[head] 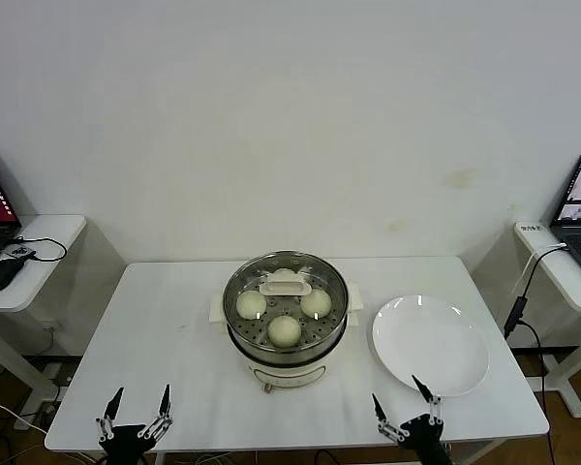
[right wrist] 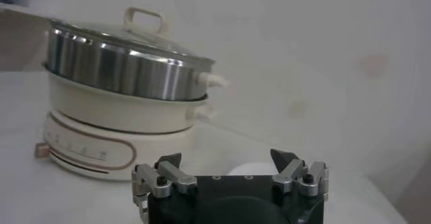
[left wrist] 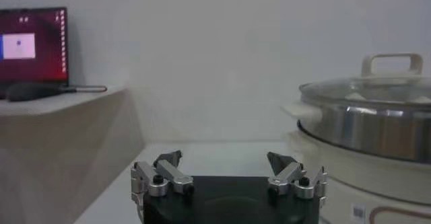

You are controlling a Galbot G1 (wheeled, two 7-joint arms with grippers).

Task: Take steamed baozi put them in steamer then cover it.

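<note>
From the head camera, a white table (head: 174, 329) stands against a pale wall. Near its middle sits the steamer (head: 286, 325), a shiny steel pot on a white base, with a glass lid (head: 285, 291) resting on top. Through the glass, three pale round buns (head: 285, 330) are visible inside; the lid's cream handle partly covers a fourth behind them. Just to the right of the steamer lies a flat white plate (head: 431, 344) with nothing on it. At the near edge of the table, the left gripper (head: 136, 399) sits low on the left and the right gripper (head: 404, 400) low on the right, close to the plate's front rim. Both have their fingers spread apart and hold nothing. Side desks with laptops stand at either edge of the view.

From the left wrist camera, the left gripper (left wrist: 225, 167) shows its two fingers parted wide, empty, above the tabletop. The steamer (left wrist: 377, 128) rises nearby with the lid (left wrist: 367, 91) seated on it. A laptop (left wrist: 34, 44) glows on a side desk further off.

From the right wrist camera, the right gripper (right wrist: 229, 167) is likewise spread and empty. The steamer (right wrist: 121, 77) stands ahead, lid (right wrist: 128, 37) on, well clear of the fingers.
</note>
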